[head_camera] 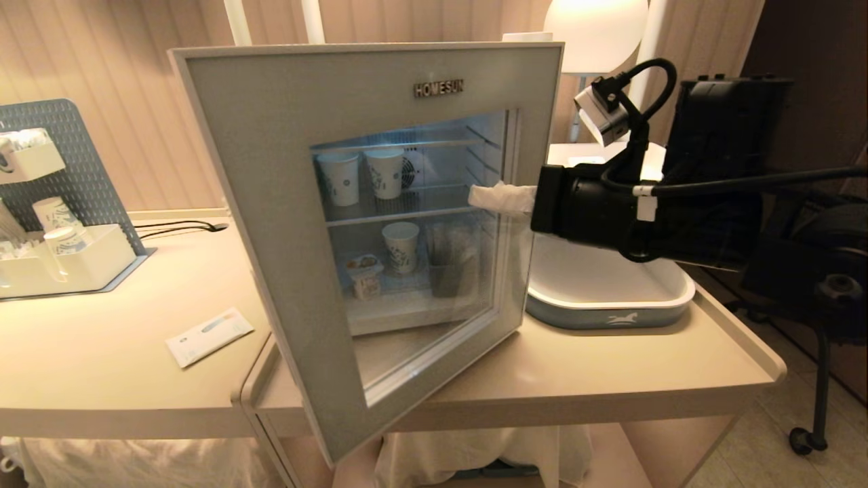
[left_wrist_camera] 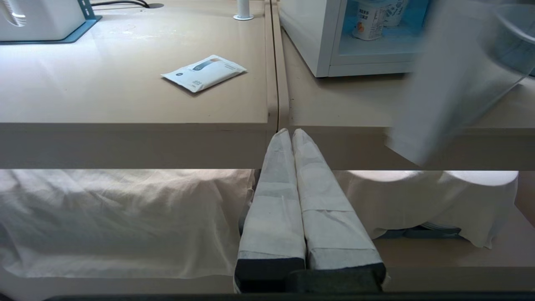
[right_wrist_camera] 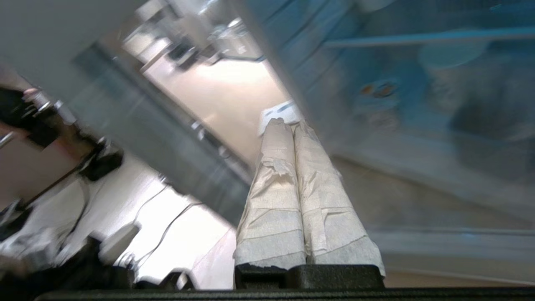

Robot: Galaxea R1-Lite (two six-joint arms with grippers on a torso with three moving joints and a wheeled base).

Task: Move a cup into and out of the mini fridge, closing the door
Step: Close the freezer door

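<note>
The mini fridge (left_wrist_camera: 311,37) stands on the beige table with its door (head_camera: 285,169) swung open, its free edge toward me. Through the door's glass, the cup (head_camera: 365,274) with its orange-printed lid sits on the fridge floor; the left wrist view also shows the cup (left_wrist_camera: 368,23). My right gripper (head_camera: 477,195) is shut and empty, its wrapped fingers lying across the door's hinge-side frame at mid-height; I cannot tell if they touch it. My left gripper (left_wrist_camera: 290,131) is shut and empty, parked below the table's front edge.
Three blue-patterned paper cups (head_camera: 385,173) stand on the fridge shelves. A white basin (head_camera: 610,298) sits right of the fridge. A white sachet (head_camera: 209,336) lies left of the door. An organiser tray (head_camera: 61,261) with cups stands far left, and a black chair (head_camera: 814,257) is at the right.
</note>
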